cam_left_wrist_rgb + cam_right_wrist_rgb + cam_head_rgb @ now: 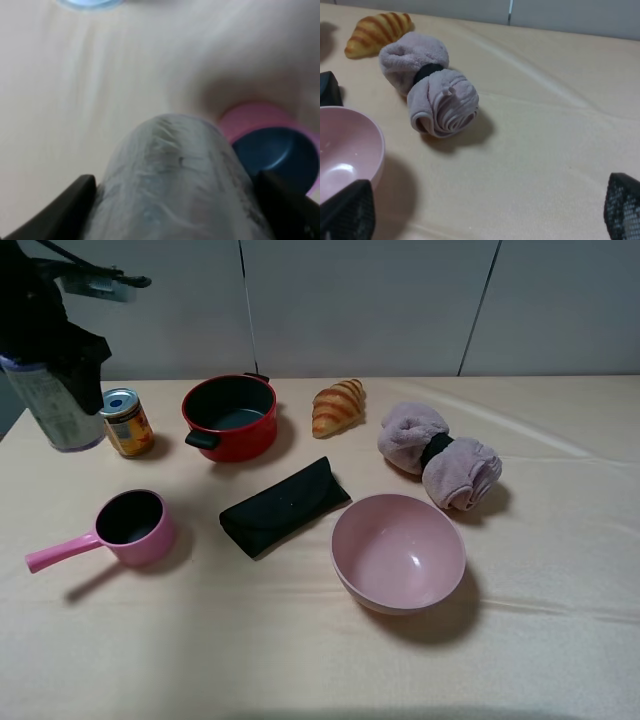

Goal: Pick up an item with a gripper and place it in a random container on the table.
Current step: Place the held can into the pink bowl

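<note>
Currently left gripper [170,215] clamped on speckled cylinder [58,412] by left edge of table [15,475], pink bowl [398,552] well apart

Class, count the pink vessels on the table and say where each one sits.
2. The pink saucepan sits front left, its handle pointing left; the pink bowl sits right of the black case. None appears hidden.

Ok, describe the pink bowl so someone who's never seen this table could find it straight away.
On the beige table, look right of centre, beside the black case and in front of the rolled towel. The pink bowl sits there; unlike the small pink saucepan at the left, it is wide, handleless and pink inside.
</note>
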{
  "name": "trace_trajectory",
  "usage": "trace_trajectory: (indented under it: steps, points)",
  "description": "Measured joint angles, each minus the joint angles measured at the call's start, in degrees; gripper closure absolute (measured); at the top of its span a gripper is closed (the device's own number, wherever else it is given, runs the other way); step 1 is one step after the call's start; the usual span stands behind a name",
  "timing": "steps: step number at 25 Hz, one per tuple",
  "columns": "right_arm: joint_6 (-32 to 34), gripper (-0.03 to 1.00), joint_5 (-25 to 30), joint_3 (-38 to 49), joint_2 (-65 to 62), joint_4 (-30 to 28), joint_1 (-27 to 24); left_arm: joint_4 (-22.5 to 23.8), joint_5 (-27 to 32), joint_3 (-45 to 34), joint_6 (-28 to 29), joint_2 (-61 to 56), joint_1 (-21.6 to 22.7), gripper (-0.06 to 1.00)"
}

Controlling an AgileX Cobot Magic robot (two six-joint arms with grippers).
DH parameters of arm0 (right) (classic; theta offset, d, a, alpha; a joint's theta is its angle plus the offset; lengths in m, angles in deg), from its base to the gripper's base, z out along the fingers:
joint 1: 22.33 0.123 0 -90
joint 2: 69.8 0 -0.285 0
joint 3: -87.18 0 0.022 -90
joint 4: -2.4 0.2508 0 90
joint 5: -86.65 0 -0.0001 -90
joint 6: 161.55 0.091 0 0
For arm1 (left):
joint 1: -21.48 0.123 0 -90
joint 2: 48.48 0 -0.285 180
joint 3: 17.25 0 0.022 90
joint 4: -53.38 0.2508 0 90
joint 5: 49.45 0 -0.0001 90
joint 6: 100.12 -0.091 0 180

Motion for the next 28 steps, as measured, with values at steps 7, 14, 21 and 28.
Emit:
trace_trajectory:
  steps: [7,14,21,28]
  points:
    - [0.0,0.27,0.0,0.0,0.0,0.0,0.0,-3.2,0.0,4.4,0.1,0.0,-7.0,0.29]
    - [0.0,0.27,0.0,0.0,0.0,0.0,0.0,-6.8,0.1,6.7,0.2,0.0,-14.3,0.29]
    - [0.0,0.27,0.0,0.0,0.0,0.0,0.0,-7.0,0.1,7.5,0.2,0.0,-22.1,0.29]
    - [0.0,0.27,0.0,0.0,0.0,0.0,0.0,-7.3,-2.1,7.5,0.2,0.0,-30.3,0.29]
